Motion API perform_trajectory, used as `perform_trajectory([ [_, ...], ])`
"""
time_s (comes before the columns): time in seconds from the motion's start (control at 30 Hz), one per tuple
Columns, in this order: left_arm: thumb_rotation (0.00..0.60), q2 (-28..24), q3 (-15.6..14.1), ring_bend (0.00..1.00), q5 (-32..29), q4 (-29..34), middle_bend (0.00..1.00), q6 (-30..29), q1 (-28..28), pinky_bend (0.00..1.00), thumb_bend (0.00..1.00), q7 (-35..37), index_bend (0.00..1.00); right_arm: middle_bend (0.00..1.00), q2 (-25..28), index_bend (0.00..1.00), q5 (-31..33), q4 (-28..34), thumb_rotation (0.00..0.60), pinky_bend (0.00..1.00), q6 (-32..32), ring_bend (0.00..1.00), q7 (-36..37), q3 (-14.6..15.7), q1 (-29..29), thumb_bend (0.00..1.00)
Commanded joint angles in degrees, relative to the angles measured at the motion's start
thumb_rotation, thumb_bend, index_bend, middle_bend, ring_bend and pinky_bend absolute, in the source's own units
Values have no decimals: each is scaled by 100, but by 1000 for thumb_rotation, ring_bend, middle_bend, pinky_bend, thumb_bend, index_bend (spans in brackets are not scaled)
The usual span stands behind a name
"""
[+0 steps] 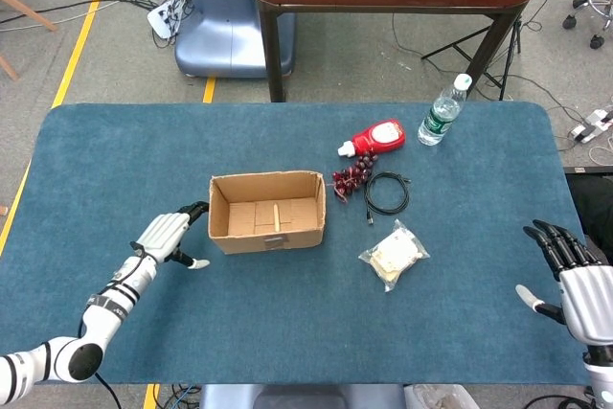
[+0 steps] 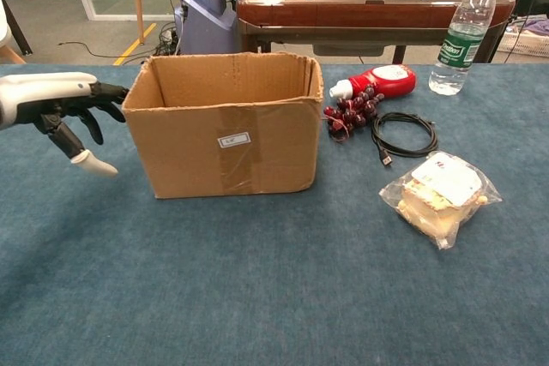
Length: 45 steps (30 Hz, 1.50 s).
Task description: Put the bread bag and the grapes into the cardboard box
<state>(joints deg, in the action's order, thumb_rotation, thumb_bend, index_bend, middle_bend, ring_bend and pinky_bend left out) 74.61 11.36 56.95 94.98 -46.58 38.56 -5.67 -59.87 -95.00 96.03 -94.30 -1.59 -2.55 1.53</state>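
- The cardboard box [image 1: 267, 211] stands open-topped near the middle of the table [image 1: 115, 160], a little toward its left edge; nothing shows inside it, and a strip of tape with a small white label runs down its front wall in the chest view
- The left hand [image 1: 169, 238] is at the box's left wall, fingers spread and holding nothing; the dark fingertips [image 2: 110, 92] touch the upper left edge of the box, the thumb pointing down toward the table
- The right hand [image 1: 578, 281] is near the table's right edge toward the near corner, palm down, fingers fanned wide and holding nothing; it is well apart from everything else and the chest view does not show it
- The grapes [image 1: 351, 177], a dark red bunch, lie just beside the box's far right corner, toward the far edge
- The bread bag [image 1: 393, 255], clear plastic with pale bread inside, lies right of the box, nearer the front edge, apart from it
- A coiled black cable [image 1: 387, 193] lies between the grapes and the bread bag
- A red sauce bottle [image 1: 374, 138] lies on its side, just past the grapes toward the far edge
- A water bottle [image 1: 443, 111] stands upright close to the far edge, right of the sauce bottle
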Motion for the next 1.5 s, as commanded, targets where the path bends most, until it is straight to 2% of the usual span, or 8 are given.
perform_trajectory([
  [0.03, 600, 120, 11, 152, -133, -13, 123, 61, 153, 298, 0, -143, 175, 166, 22, 190, 6, 8, 600, 387, -49, 152, 33, -17, -26, 0],
  [0.47, 600, 419, -19, 152, -645, 47, 123, 75, 671, 298, 0, -697, 175, 166, 113, 190, 44, 55, 600, 387, -217, 152, 132, -76, -124, 0],
  [1.07, 600, 619, -107, 152, -1021, 250, 123, -112, 1128, 298, 0, -1193, 174, 166, 173, 202, 71, 69, 600, 387, -194, 152, 198, -101, -145, 0],
  [1.27, 600, 195, -315, 145, -955, 574, 123, -719, 835, 298, 0, -1374, 163, 170, 179, 202, 116, 66, 600, 387, -122, 152, 209, -111, -124, 0],
  [1.5, 600, -376, -792, 134, -148, 1094, 123, -2027, 95, 298, 0, -1724, 136, 177, 98, 202, 164, 71, 600, 387, 50, 153, 8, -106, -60, 0],
])
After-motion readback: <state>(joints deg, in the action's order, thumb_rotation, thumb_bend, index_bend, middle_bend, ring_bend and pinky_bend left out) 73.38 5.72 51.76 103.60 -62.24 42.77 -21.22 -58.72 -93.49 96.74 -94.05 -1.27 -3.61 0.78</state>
